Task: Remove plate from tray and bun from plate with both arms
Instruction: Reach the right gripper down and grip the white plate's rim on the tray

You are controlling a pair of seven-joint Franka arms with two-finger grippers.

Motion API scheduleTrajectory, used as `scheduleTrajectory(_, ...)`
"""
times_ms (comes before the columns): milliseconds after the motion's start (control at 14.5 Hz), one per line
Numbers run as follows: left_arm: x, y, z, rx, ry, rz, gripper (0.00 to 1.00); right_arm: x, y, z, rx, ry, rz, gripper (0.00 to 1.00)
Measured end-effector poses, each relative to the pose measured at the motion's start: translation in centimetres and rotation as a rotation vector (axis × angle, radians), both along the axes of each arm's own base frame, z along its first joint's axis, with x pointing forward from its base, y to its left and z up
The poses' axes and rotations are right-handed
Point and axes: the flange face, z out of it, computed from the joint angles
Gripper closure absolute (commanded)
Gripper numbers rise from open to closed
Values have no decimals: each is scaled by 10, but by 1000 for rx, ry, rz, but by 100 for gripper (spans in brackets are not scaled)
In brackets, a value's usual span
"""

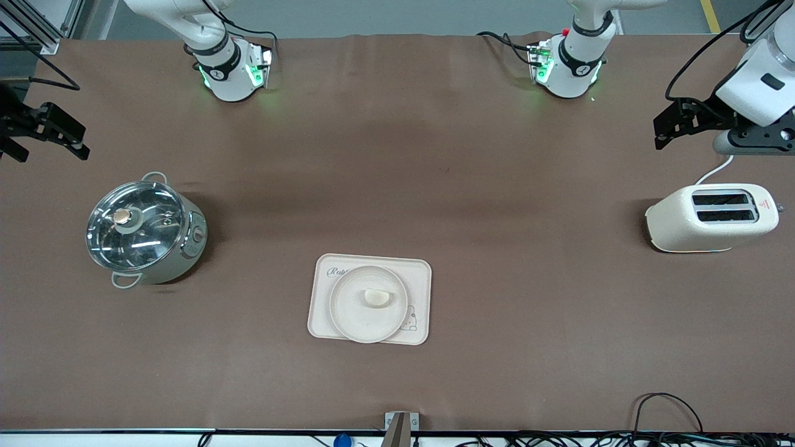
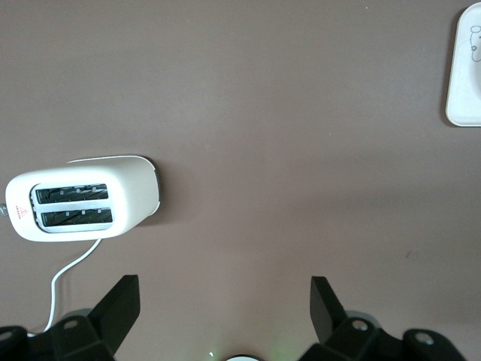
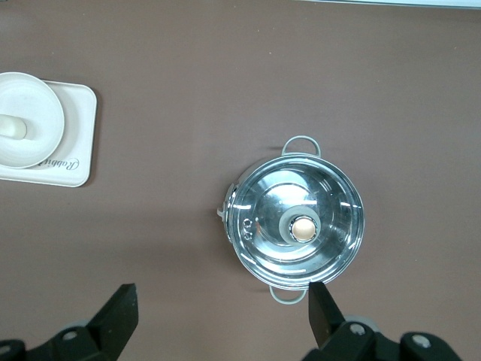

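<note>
The round cream plate lies on the rectangular cream tray, near the front camera at the table's middle. The pale half-moon bun lies on the plate. The right wrist view shows the plate, the bun and the tray. My right gripper is open and empty, in the air over the right arm's end of the table by the pot. My left gripper is open and empty, in the air over the left arm's end by the toaster. Both are well away from the plate.
A steel pot with a glass lid stands toward the right arm's end; it also shows in the right wrist view. A cream toaster with a white cord stands toward the left arm's end; it also shows in the left wrist view.
</note>
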Motion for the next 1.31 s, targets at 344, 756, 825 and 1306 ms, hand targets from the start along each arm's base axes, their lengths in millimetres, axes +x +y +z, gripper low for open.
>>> scheduleTrajectory(344, 3, 5, -1, -1, -1, 9, 0, 1, 3, -1, 0, 3, 5, 0)
scheduleTrajectory(756, 24, 8, -17, -5, 14, 16, 0, 52, 47, -92, 74, 124, 50, 0)
scheduleTrajectory(825, 29, 7, -22, -7, 15, 15, 0, 68, 63, -119, 120, 128, 50, 0)
scheduleTrajectory(1306, 65, 3, -76, -14, 45, 9, 0, 144, 185, -309, 342, 48, -156, 0)
